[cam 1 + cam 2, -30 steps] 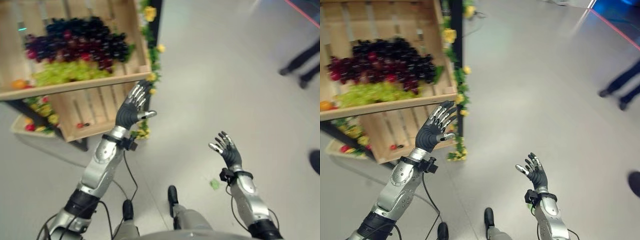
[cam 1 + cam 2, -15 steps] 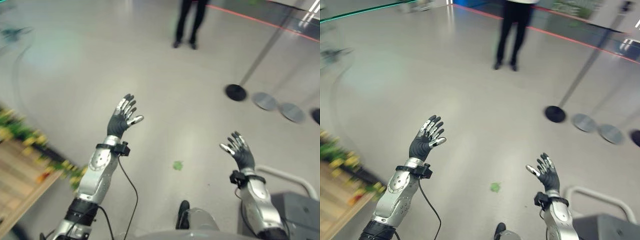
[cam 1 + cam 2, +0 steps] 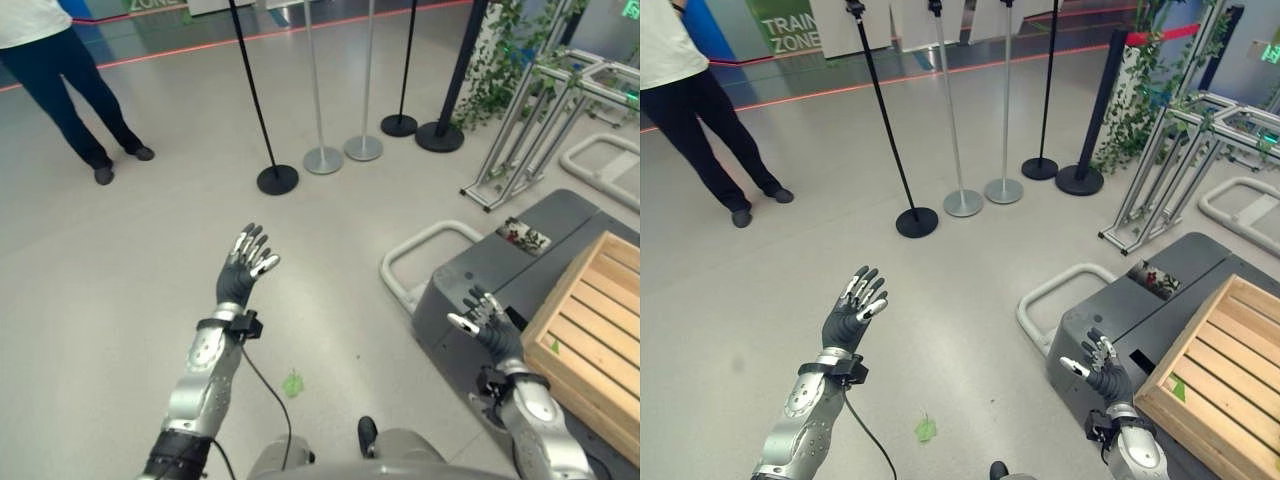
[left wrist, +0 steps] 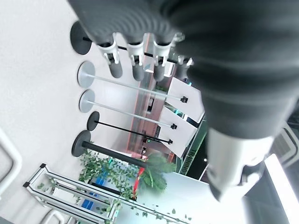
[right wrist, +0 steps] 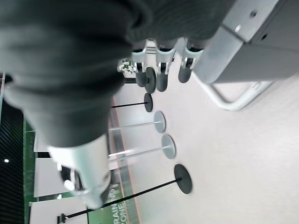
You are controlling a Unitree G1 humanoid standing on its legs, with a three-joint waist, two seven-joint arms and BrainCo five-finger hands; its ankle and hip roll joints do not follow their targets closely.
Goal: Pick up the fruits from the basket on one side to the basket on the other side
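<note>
Both robot hands are carrying nothing, so the robot is judged to be between baskets rather than mid-transfer: it is facing the receiving side, where an empty slatted wooden crate (image 3: 1215, 385) is resting on a dark grey cart (image 3: 1110, 325) at the near right. No fruit is showing in either palm or in the crate, apart from what looks like a small green leaf (image 3: 1177, 389) lying on its slats, and the basket holding the fruit is not among the things in front of the robot here.

The left robot hand (image 3: 240, 272) is hanging raised over the bare floor at left of centre, palm facing away, fingers spread wide and straight; its wrist view is looking past those straight fingers toward the stanchion posts (image 3: 950, 105) far off. The right robot hand (image 3: 1101, 368) is hovering low at the near right, just above the cart's near edge and beside the crate, fingers likewise relaxed and apart, touching nothing.

The next move probably calls for turning further right to face this crate, hands still empty. A person (image 3: 60, 75) is standing at the far left, well apart from both arms.
</note>
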